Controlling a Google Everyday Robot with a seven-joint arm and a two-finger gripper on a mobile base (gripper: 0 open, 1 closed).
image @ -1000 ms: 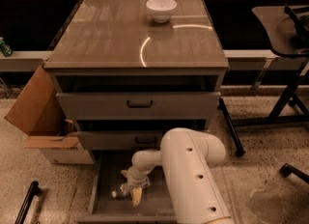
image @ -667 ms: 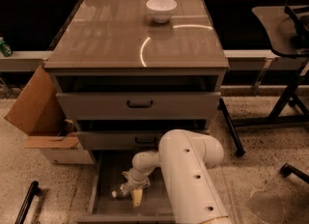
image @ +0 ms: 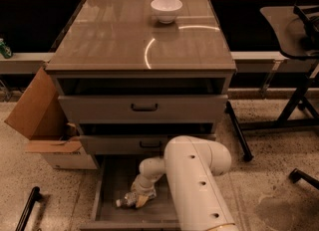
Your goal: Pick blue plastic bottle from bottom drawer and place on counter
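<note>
The blue plastic bottle (image: 127,201) lies on its side in the open bottom drawer (image: 110,190), with its cap pointing left. My gripper (image: 140,198) reaches down into the drawer and sits right over the bottle's right end, touching or nearly touching it. My white arm (image: 197,185) covers the right half of the drawer. The counter (image: 124,41) is the glossy grey-brown top of the cabinet above.
A white bowl (image: 166,9) stands at the back of the counter. The two upper drawers (image: 144,107) with black handles are slightly open. An open cardboard box (image: 45,125) sits left of the cabinet. A dark table (image: 291,31) and its legs stand at the right.
My arm has shifted slightly down into the drawer. The bottle stays at about the same spot.
</note>
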